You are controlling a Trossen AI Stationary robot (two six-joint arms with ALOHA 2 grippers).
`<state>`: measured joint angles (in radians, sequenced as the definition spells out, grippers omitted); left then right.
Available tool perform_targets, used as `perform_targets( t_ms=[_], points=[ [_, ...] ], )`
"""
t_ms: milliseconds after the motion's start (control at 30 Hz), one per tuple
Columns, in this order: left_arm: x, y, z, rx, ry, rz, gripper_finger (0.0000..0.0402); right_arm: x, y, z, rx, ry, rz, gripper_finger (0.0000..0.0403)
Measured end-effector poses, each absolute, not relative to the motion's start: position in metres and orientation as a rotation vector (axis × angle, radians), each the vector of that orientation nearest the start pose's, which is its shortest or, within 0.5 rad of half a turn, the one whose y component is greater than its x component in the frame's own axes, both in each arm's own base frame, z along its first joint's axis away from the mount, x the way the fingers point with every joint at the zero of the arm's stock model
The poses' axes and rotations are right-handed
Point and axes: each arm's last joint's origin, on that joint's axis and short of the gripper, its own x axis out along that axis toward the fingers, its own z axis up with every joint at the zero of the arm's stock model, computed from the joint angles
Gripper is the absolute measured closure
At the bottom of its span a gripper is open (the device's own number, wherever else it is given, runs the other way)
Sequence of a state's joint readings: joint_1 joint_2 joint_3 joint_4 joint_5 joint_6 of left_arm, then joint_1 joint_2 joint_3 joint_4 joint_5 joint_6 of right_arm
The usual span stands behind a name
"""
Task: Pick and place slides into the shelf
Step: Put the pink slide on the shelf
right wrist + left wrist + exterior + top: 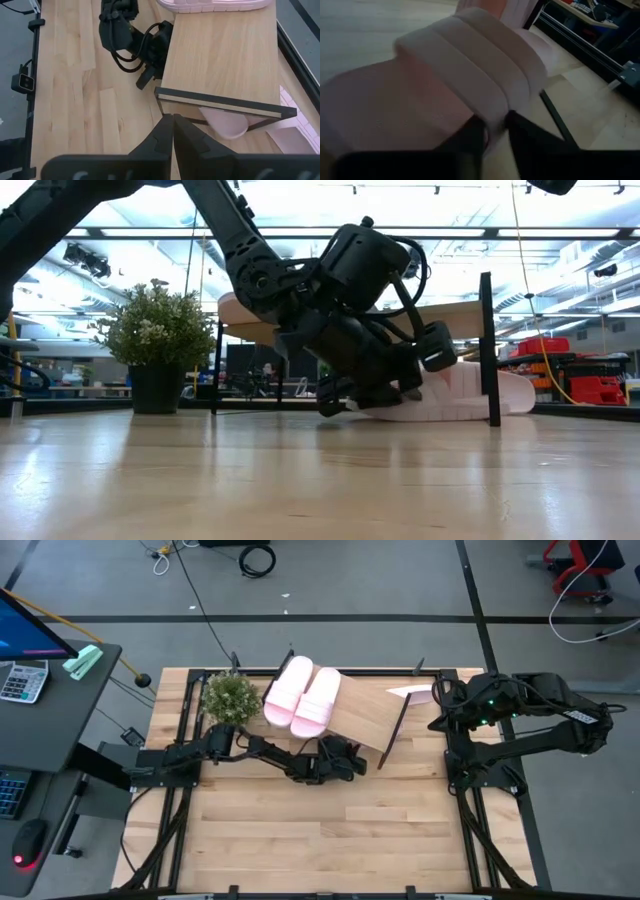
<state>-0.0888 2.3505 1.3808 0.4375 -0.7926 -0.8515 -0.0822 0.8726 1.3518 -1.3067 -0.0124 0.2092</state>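
two pink slides [303, 696] lie side by side on slanted shelf [370, 712]. third slide [465, 75] under shelf on table [300, 830], strap pinched by left gripper [492, 131]. fourth [410, 692] beside shelf. right gripper [173, 131] pressed together, near shelf end. one plant [231, 696].

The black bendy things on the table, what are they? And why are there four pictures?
They are two robot arms. One camera looks down from above, one sits at table height, and one rides on each wrist. On the wooden table stand a potted plant and a slanted shelf with two pink slides on it. The left claw reaches under the shelf and pinches the strap of another slide. The right claw waits, shut, at the table's right side.
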Motion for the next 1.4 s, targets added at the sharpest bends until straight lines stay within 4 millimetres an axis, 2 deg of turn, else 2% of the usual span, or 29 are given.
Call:
perform_targets(
  t_ms=[67,133,333,833,1167,1400],
  points=[
    [0.469,-0.025,0.078,-0.566,0.165,0.836,0.0372,0.105,-0.008,0.401,0.236,0.817,-0.153,0.0383],
    [0.469,-0.029,0.078,-0.570,0.167,0.829,0.0386,0.105,-0.008,0.401,0.235,0.817,-0.157,0.0385],
    [0.466,-0.048,0.076,-0.606,0.161,0.818,0.0391,0.105,-0.009,0.401,0.236,0.816,-0.164,0.0392],
    [0.447,-0.128,0.074,-0.735,0.165,0.731,0.0392,0.105,-0.009,0.401,0.248,0.816,-0.170,0.0391],
    [0.449,-0.162,0.087,-0.780,0.211,0.716,0.0392,0.105,-0.009,0.401,0.245,0.816,-0.168,0.0391],
    [0.441,-0.185,0.100,-0.757,0.337,0.807,0.0392,0.105,-0.009,0.401,0.222,0.818,-0.159,0.0391]
  ],
)
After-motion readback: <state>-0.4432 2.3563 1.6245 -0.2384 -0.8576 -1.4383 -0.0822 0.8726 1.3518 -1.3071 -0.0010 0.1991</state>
